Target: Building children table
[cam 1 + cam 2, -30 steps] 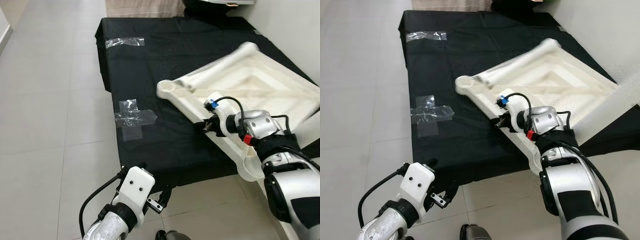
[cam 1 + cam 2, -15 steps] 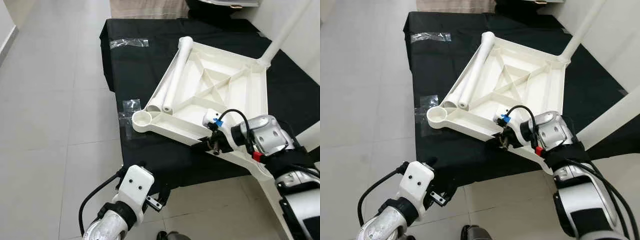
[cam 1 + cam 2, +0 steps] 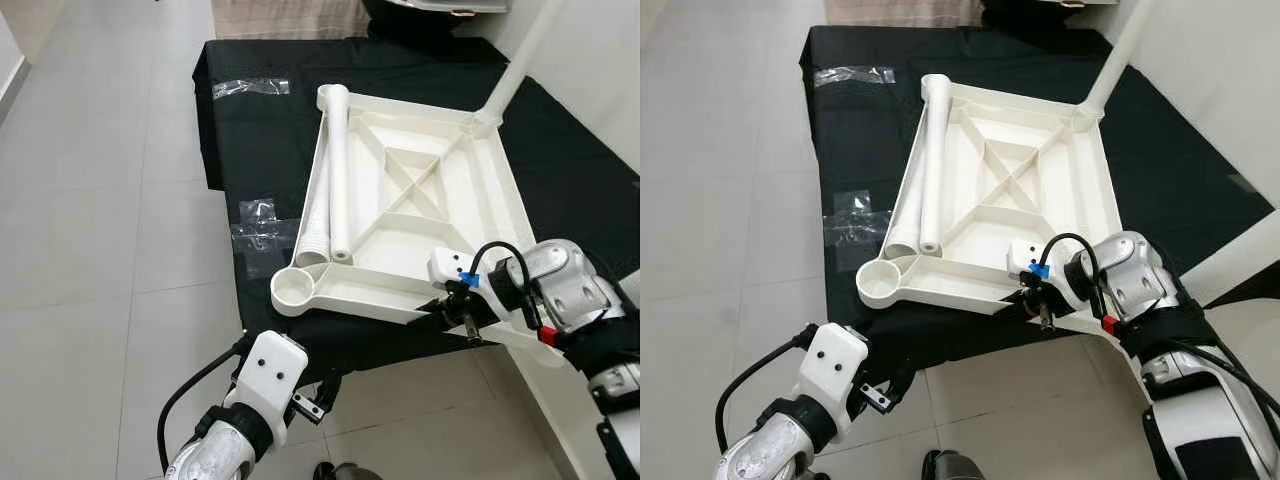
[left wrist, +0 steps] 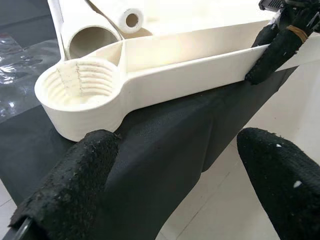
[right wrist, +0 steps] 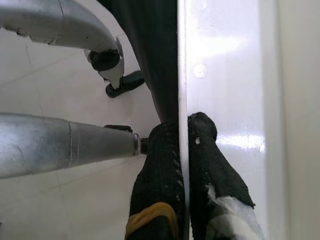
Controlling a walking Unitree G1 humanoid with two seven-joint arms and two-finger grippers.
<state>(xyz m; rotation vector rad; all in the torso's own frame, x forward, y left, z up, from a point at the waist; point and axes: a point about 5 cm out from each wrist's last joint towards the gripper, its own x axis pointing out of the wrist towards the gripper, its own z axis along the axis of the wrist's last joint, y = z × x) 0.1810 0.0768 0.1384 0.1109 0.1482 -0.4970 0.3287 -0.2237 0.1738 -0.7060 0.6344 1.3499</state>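
A white plastic table top lies underside up on a black cloth, its ribs showing. One white leg stands screwed into the far right corner. Two loose legs lie along its left rim. The near left corner has a threaded socket with nothing in it. My right gripper is shut on the near rim, one finger on each side. My left gripper hangs open low at the cloth's near edge, just before the socket.
The cloth covers a table on a pale tiled floor, with clear tape patches on its left part. Another white leg shows at the right edge, near a white wall. A dark object sits at the far end.
The table top has swung round with my right gripper holding its rim, from tilted and skewed to nearly square with the cloth. My right gripper has come nearer and further right. The left arm stayed.
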